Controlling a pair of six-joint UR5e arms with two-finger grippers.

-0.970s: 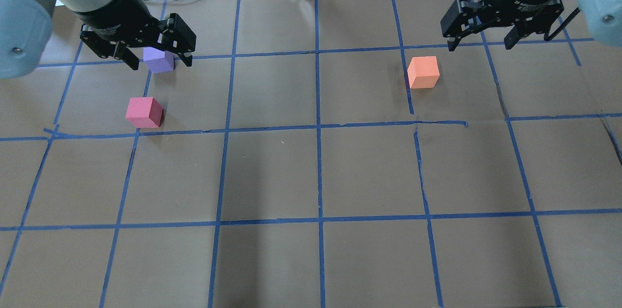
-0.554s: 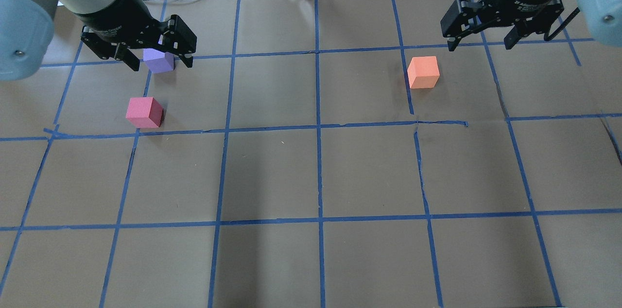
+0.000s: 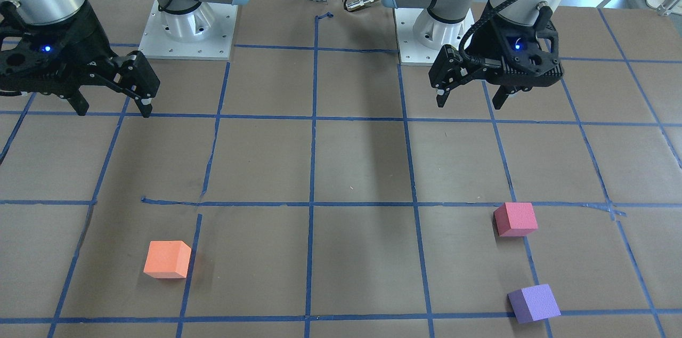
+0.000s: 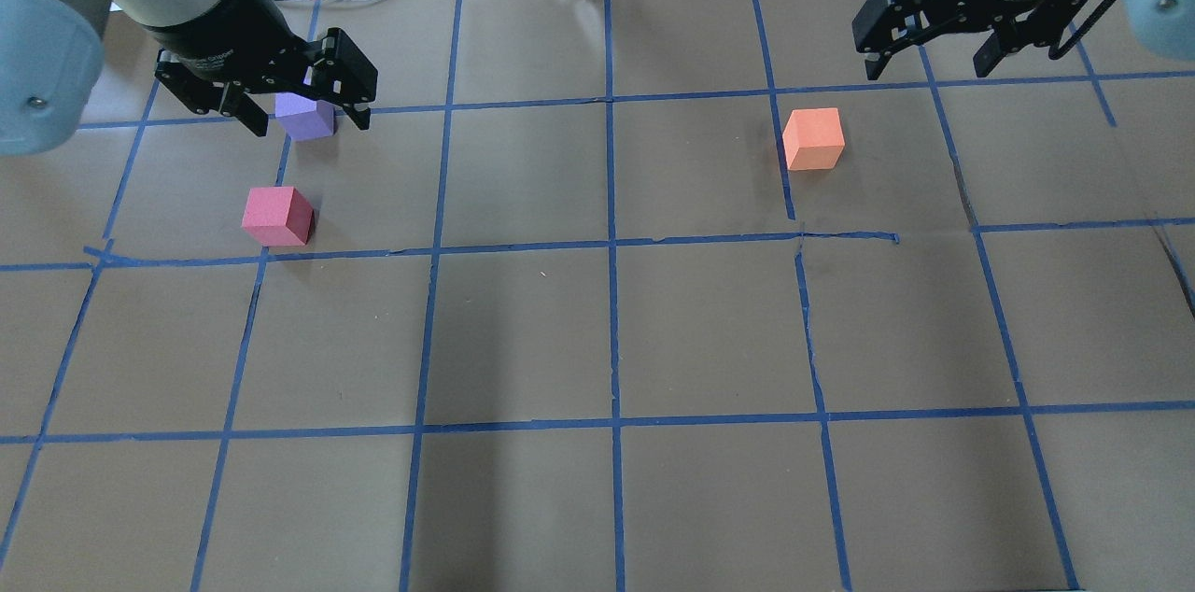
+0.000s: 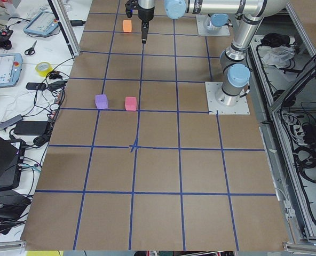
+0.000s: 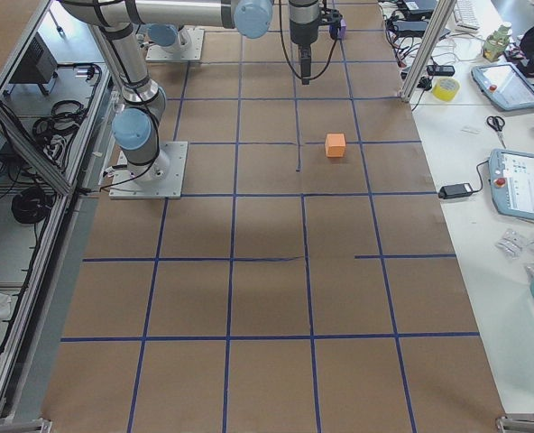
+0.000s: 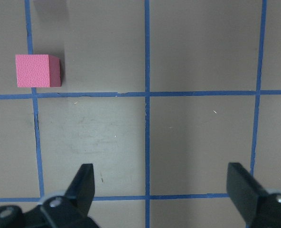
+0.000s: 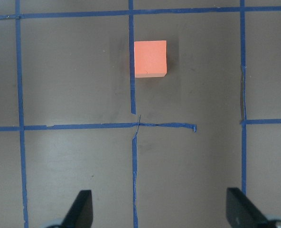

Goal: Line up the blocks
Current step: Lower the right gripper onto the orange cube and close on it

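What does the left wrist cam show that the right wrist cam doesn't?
Left wrist only: the pinkish-red block, upper left, over a vertical tape line just above a crossing. Right wrist only: the orange block, top centre against a tape line, and a tape strip that stops short below it. Both: open fingers at the bottom edge, left gripper and right gripper, holding nothing above the brown, blue-gridded table.

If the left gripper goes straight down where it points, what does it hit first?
Probably the bare brown paper tabletop under the left gripper; the pinkish-red foam cube lies off to one side.
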